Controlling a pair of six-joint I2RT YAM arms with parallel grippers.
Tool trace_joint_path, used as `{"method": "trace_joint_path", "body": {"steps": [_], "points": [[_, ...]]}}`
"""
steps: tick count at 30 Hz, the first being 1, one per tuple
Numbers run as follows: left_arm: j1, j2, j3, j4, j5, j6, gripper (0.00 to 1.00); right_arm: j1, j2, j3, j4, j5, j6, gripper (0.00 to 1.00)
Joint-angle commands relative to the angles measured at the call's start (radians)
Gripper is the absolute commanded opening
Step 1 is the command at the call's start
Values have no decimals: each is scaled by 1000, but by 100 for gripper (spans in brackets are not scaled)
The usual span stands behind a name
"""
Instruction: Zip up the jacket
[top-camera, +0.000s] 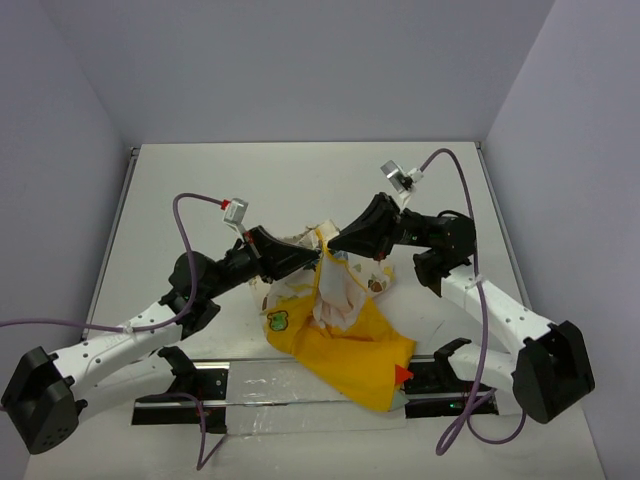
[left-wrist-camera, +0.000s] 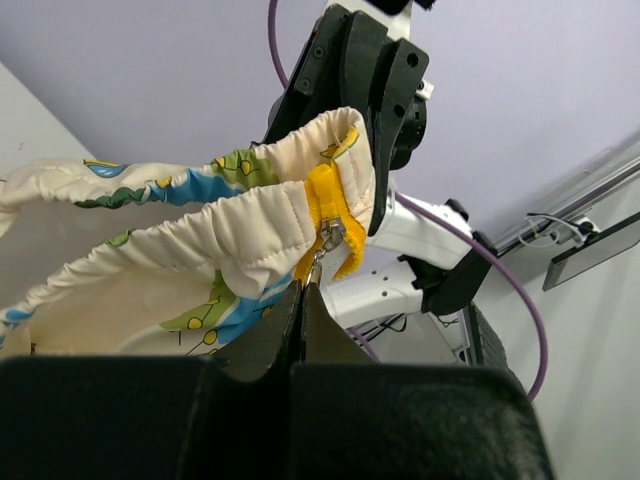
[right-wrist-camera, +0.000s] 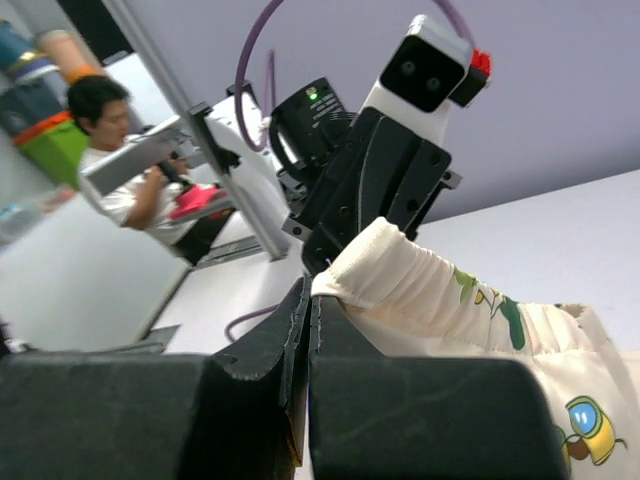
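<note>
The jacket (top-camera: 340, 335) hangs bunched above the surface (top-camera: 200, 190), held up at its cream hem by both hands. The right hand (right-wrist-camera: 308, 300) is pinched tight on the hem just beside the yellow zip tape (left-wrist-camera: 322, 200). The left hand (left-wrist-camera: 302, 292) is clamped on the pull (left-wrist-camera: 318, 262) directly below. The track probably runs from the pull toward the left hand, away from the right hand's hold.

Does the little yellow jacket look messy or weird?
Yes. The jacket is bunched up, not flat: its cream lining is pulled up in a peak between the left end effector and right end effector, both pinched shut on it, and its yellow end lies over the near metal rail.
</note>
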Motion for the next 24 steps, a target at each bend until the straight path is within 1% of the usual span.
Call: {"method": "trace_joint_path", "body": {"steps": [1, 4, 8, 10, 15, 19, 24], "points": [[-4, -21, -27, 2, -1, -22, 0, 3, -105, 39, -131, 161, -237, 0], [-3, -37, -39, 10, -7, -27, 0, 2, -115, 46, -180, 179, -280, 0], [-3, -37, -39, 19, 49, -33, 0, 2, -116, 44, -205, 214, -301, 0], [-6, -34, -52, 36, 73, -48, 0, 6, -118, 37, -207, 264, -319, 0], [-17, -20, -76, 55, 71, -76, 0, 20, -104, 48, -217, 329, -350, 0], [-32, -5, -92, 65, 62, -87, 0, 30, -103, 53, -230, 410, -373, 0], [-55, 31, -112, 67, 42, -95, 0, 31, -108, 57, -224, 457, -373, 0]]}}
